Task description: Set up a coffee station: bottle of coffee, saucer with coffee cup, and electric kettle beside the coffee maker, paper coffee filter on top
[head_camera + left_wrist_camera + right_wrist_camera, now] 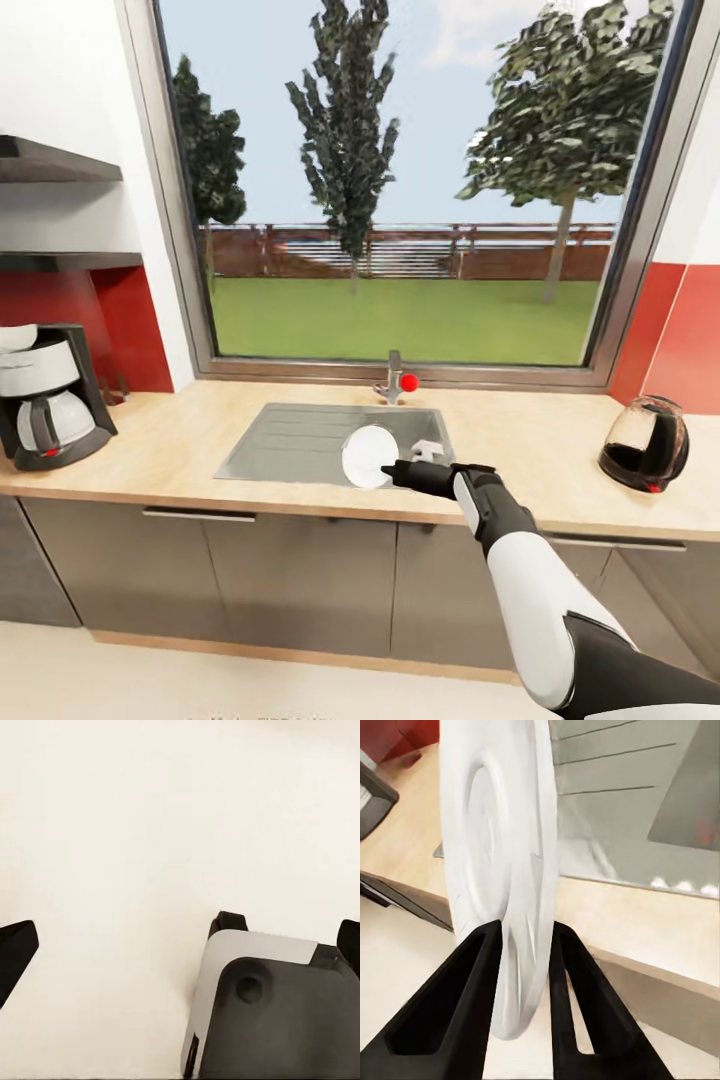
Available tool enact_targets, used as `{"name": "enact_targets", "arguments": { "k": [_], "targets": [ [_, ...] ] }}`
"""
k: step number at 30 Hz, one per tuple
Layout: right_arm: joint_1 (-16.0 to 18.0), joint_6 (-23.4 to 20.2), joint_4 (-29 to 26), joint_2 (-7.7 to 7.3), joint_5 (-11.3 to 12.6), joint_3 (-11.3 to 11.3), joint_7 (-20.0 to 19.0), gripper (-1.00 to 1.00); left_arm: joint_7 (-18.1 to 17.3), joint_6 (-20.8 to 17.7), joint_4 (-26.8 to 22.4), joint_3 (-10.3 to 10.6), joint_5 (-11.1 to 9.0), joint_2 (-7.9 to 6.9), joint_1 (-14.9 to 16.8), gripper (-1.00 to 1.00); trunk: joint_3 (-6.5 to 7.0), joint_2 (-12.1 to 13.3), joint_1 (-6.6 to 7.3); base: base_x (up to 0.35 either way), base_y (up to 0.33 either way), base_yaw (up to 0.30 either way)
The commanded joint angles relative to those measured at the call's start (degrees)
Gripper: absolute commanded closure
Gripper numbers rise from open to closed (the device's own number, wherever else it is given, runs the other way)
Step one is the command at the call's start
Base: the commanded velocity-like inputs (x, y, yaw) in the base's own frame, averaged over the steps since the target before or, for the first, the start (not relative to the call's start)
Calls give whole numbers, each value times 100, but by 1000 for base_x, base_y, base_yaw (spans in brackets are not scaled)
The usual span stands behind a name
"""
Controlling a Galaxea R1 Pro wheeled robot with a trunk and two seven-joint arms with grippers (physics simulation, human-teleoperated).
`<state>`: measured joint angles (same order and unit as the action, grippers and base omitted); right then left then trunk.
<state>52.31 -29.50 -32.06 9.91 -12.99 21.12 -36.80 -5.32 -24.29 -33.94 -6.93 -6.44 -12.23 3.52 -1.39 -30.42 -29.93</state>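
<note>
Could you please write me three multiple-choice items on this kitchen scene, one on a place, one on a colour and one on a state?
1. Where does the kettle stand?
A. On the countertop, at the head view's right of the sink
B. In the sink
C. Beside the coffee maker

2. What colour is the knob on the tap?
A. Blue
B. Red
C. Green

3. How is the saucer held?
A. Lying flat on the countertop
B. Resting on the coffee maker
C. On edge, pinched in the right gripper

Answers:
1. A: the kettle sits on the countertop far from the coffee maker, with the sink between them.
2. B: a red ball shows at the tap in the head view.
3. C: the right wrist view shows both fingers closed on the saucer's rim, and the head view shows its face upright over the sink's front edge.
</note>
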Motion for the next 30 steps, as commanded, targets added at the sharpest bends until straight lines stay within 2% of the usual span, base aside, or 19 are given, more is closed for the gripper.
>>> {"name": "enact_targets", "arguments": {
  "k": [1, 17, 25, 30],
  "targets": [
    [7, -38, 59, 9, -43, 51, -53, 100, 29, -40, 24, -6, -53, 1, 5, -100, -15, -12, -3, 0, 0, 278],
    [7, -38, 130, 9, -40, 51, -57, 100, 66, -35, 63, -9, -59, 18, -1, -100, -97, -12, -3, 0, 11, 248],
    [7, -37, 130, 9, -44, 51, -72, 100, 66, -32, 63, -10, -65, 29, 1, -100, -141, -12, -3, 76, 260, 228],
    [7, -30, 127, 9, -46, 61, -80, 100, 66, -32, 63, -10, -64, 66, 1, -100, -147, -12, -3, 93, 297, 52]
  ]
}}
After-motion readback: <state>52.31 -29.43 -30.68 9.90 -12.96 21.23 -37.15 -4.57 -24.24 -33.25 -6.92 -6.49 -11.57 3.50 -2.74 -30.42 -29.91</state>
